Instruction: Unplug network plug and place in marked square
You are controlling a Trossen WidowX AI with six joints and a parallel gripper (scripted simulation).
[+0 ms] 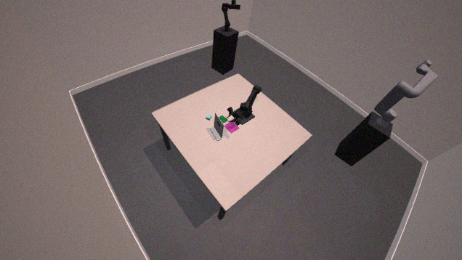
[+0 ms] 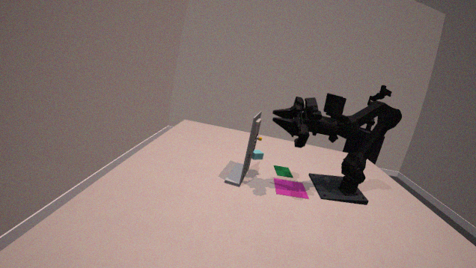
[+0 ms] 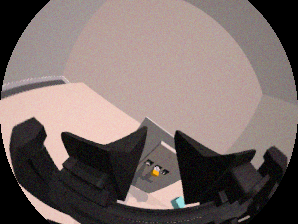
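Arm reaching level toward the panel; gripper part-closed, grasping nothing. Wrist view showing the plug in its socket between the fingers, beyond their tips.

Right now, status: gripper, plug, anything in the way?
Gripper part-closed, holding nothing, short of panel. Plug in socket, untouched. Nothing between gripper and plug.

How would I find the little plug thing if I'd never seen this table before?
Look on the big pale pink table for the thin grey upright panel standing in front of the black robot arm. High on the panel's face, toward the arm, a tiny yellow-orange plug sticks out. It is the only yellow-orange thing; the nearby small block is turquoise.
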